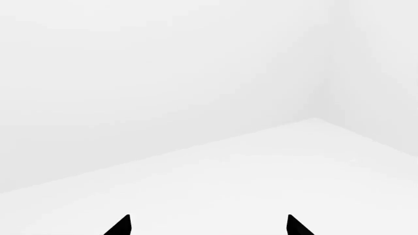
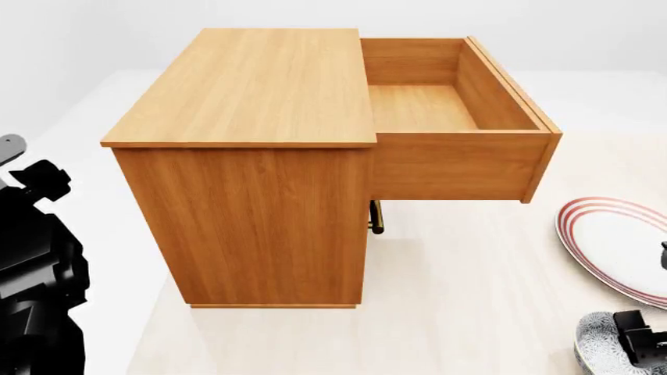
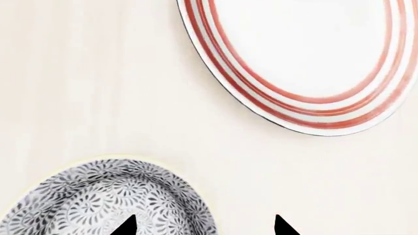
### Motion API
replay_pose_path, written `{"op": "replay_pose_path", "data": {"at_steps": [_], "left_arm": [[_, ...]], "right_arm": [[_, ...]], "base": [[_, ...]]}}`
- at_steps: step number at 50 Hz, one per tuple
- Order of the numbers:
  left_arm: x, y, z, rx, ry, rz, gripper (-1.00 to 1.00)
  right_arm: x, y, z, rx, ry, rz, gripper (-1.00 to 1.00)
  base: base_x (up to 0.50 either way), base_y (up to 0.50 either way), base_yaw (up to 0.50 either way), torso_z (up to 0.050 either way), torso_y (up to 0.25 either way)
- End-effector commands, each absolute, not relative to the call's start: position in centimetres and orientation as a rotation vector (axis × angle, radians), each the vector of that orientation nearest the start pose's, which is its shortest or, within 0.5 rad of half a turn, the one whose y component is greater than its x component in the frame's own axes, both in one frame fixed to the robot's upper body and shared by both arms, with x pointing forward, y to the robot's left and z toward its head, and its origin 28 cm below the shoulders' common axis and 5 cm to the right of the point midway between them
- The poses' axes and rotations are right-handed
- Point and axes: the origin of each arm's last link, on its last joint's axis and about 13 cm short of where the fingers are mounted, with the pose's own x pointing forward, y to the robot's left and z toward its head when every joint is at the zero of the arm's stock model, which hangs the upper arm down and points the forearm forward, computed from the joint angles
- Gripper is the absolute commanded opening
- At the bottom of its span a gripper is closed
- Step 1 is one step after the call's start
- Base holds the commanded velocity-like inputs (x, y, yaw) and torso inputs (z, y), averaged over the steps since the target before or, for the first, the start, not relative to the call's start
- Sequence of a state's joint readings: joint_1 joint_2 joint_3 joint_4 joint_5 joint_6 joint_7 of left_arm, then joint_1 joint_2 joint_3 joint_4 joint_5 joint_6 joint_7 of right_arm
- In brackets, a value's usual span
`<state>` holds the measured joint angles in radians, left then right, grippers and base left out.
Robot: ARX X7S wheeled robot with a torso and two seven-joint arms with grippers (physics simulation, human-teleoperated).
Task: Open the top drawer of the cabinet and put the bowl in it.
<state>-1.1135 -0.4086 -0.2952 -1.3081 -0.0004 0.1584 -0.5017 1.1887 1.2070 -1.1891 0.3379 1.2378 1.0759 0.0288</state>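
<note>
The cabinet [image 2: 250,156] stands on the pale table in the head view. Its top drawer [image 2: 458,156] is pulled far out to the right and is empty inside; its handle is hidden. The speckled bowl [image 2: 601,344] sits at the lower right, with my right gripper [image 2: 641,332] right above its rim. In the right wrist view the bowl [image 3: 104,200] lies under one fingertip, and the right gripper [image 3: 203,226] is open with its jaws straddling the bowl's wall. My left gripper [image 1: 207,226] is open and empty, facing white walls. The left arm [image 2: 37,258] is at the far left.
A wide white plate with red rings [image 2: 615,242] lies right of the cabinet, just beyond the bowl; it also shows in the right wrist view [image 3: 307,58]. A brass handle of a lower drawer [image 2: 376,217] pokes out under the open drawer.
</note>
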Motion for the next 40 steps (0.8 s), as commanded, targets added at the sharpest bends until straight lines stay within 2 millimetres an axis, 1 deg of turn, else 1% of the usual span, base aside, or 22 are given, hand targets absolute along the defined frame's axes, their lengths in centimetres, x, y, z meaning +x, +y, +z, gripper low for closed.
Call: {"op": "replay_pose_path", "data": {"at_steps": [1, 11, 26, 33, 34, 40], "left_arm": [[37.5, 38.9, 12.9, -0.097, -0.005, 0.992, 1.0], [37.5, 38.8, 12.9, -0.093, -0.006, 0.99, 1.0], [37.5, 38.9, 13.0, -0.091, -0.008, 0.993, 1.0], [37.5, 38.9, 12.9, -0.092, -0.006, 0.993, 1.0], [37.5, 38.8, 12.9, -0.092, -0.005, 0.994, 1.0], [37.5, 38.8, 12.9, -0.092, -0.006, 0.999, 1.0]], "right_arm": [[23.5, -34.0, 16.1, -0.215, 1.119, -0.136, 1.0], [23.8, -34.1, 15.0, -0.222, 1.136, -0.142, 1.0], [24.4, -34.3, 12.9, -0.202, 1.152, -0.136, 1.0], [24.4, -34.1, 11.8, -0.252, 1.166, -0.103, 1.0], [24.3, -34.0, 11.8, -0.268, 1.162, -0.09, -1.0], [24.1, -33.6, 12.1, -0.295, 1.151, -0.025, -1.0]], "base": [[0.0, 0.0, 0.0, 0.0, 0.0], [0.0, 0.0, 0.0, 0.0, 0.0], [0.0, 0.0, 0.0, 0.0, 0.0], [0.0, 0.0, 0.0, -0.002, 0.0], [0.0, 0.0, 0.0, 0.0, 0.0], [0.0, 0.0, 0.0, -0.003, 0.0]]}}
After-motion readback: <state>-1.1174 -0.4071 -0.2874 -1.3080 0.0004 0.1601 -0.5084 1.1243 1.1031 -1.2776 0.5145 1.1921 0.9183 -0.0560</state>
